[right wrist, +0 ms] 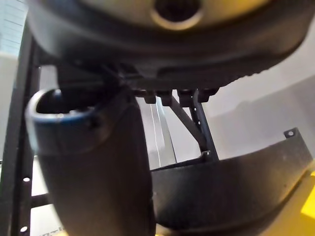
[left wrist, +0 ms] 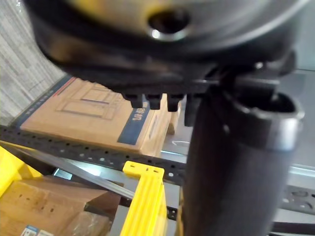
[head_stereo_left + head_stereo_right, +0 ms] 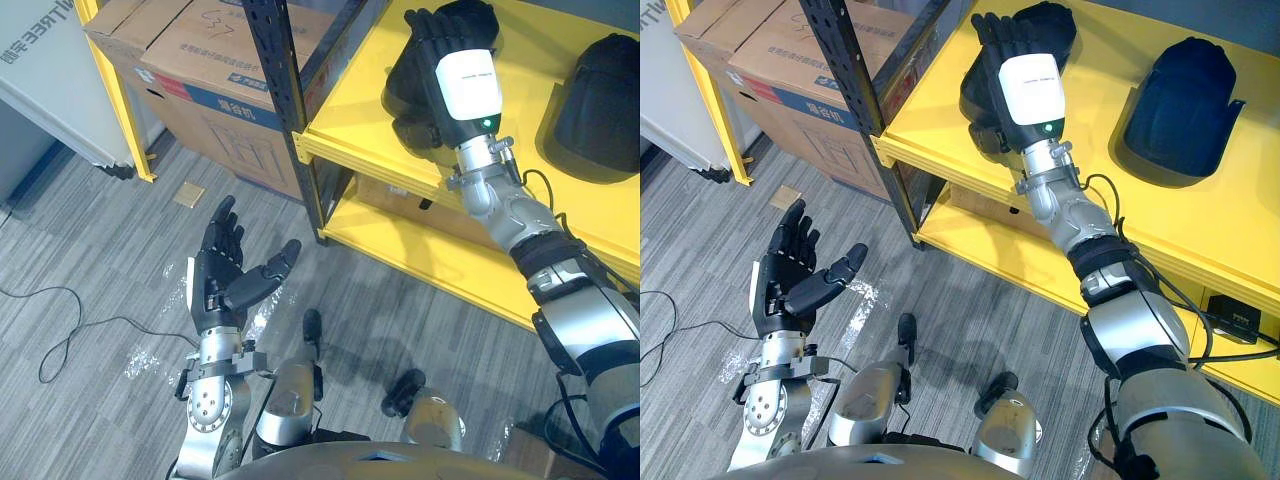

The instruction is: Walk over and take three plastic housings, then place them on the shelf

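A black plastic housing (image 3: 403,92) lies on the upper yellow shelf (image 3: 350,110) near its left corner. My right hand (image 3: 466,85) hovers just above it, fingers stretched flat over its far side and not curled round it. The right wrist view has the housing's curved dark edge (image 1: 236,196) just past the thumb (image 1: 93,172). A second black housing (image 3: 600,95) lies further right on the same shelf. My left hand (image 3: 225,275) hangs low over the carpet, palm facing right, open and holding nothing.
A black perforated upright (image 3: 280,70) stands at the shelf's left corner. Cardboard boxes (image 3: 210,60) sit left of it behind a yellow frame post (image 3: 115,90). A lower yellow shelf (image 3: 420,255) runs beneath. A white cabinet (image 3: 50,70) stands far left.
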Robot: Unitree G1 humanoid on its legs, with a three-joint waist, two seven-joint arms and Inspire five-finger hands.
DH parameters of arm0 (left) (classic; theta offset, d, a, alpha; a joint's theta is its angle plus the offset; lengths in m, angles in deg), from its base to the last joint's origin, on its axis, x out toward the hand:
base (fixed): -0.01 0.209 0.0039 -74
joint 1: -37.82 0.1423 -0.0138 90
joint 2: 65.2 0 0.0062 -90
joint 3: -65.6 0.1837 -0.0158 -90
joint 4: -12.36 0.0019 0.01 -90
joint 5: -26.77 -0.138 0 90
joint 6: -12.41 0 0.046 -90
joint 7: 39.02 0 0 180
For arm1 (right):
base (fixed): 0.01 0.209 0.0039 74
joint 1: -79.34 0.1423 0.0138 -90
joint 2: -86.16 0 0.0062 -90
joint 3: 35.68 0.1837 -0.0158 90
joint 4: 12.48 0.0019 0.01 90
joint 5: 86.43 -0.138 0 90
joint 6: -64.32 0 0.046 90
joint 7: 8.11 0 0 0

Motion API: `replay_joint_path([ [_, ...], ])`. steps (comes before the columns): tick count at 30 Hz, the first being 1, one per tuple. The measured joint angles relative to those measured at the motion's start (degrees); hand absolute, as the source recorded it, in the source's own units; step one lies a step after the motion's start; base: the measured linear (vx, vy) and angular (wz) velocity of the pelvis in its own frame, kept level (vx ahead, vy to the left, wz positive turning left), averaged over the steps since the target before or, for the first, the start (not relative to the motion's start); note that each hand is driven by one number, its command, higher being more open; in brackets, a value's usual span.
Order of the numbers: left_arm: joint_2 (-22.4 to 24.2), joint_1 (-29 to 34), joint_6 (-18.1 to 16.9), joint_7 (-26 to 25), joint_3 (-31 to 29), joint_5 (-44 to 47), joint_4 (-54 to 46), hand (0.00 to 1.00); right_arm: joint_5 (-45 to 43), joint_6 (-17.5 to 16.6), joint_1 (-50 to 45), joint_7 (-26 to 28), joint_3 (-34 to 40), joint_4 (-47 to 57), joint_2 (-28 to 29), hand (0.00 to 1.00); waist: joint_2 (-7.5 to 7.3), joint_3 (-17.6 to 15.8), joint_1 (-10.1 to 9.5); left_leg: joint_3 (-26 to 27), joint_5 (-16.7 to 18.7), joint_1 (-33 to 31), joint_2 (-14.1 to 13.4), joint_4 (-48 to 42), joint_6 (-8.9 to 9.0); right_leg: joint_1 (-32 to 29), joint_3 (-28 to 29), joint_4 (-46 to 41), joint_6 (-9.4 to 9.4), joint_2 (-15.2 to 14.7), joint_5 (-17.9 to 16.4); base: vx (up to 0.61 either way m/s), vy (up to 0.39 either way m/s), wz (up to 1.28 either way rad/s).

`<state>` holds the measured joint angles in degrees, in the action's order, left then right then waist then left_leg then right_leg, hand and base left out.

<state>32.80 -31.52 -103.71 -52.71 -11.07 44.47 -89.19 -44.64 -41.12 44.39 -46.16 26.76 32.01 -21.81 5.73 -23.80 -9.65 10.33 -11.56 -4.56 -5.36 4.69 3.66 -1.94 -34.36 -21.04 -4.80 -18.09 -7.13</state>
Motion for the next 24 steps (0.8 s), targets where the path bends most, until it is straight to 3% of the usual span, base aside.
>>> replay_joint_path([
  [9,0.00,-0.14,0.00,-0.78,0.32,0.00,0.00,1.00,-0.39,0.48,3.19,0.05,-1.22,-3.78,-0.50,1.00,0.30,0.05,-0.01,-0.25,-0.47,-0.02,0.02,-0.01,-0.18,-0.68,-0.06,-2.21,0.12,-0.64,-1.43,0.02,-0.029,0.01],
  [18,-0.04,-0.60,-0.01,-1.07,0.69,0.10,0.00,1.00,-0.53,-0.74,3.74,0.26,-1.43,-3.80,-2.71,1.00,1.70,-0.03,-0.70,-0.27,-0.73,0.07,-0.20,-0.01,-0.17,-0.85,-0.03,-2.87,0.26,-0.60,-1.91,0.02,-0.020,-0.01],
  [22,-0.24,-0.62,-0.01,-1.06,1.69,-0.06,0.04,1.00,-0.44,-1.95,-0.82,0.26,0.36,3.60,-3.56,1.00,1.69,-0.01,-0.42,0.13,-0.86,0.86,-0.18,0.02,-0.28,0.23,0.07,-1.63,0.00,-0.10,-1.64,0.04,-0.016,-0.03],
  [24,-0.30,-0.32,-0.12,-1.47,1.39,-0.06,0.06,1.00,-0.45,-3.77,-9.75,0.31,4.05,15.73,-3.61,1.00,1.57,0.51,0.18,0.52,-0.51,1.96,-0.19,0.06,-0.40,1.83,0.08,0.22,-0.38,0.54,-1.27,0.07,-0.019,-0.07],
])
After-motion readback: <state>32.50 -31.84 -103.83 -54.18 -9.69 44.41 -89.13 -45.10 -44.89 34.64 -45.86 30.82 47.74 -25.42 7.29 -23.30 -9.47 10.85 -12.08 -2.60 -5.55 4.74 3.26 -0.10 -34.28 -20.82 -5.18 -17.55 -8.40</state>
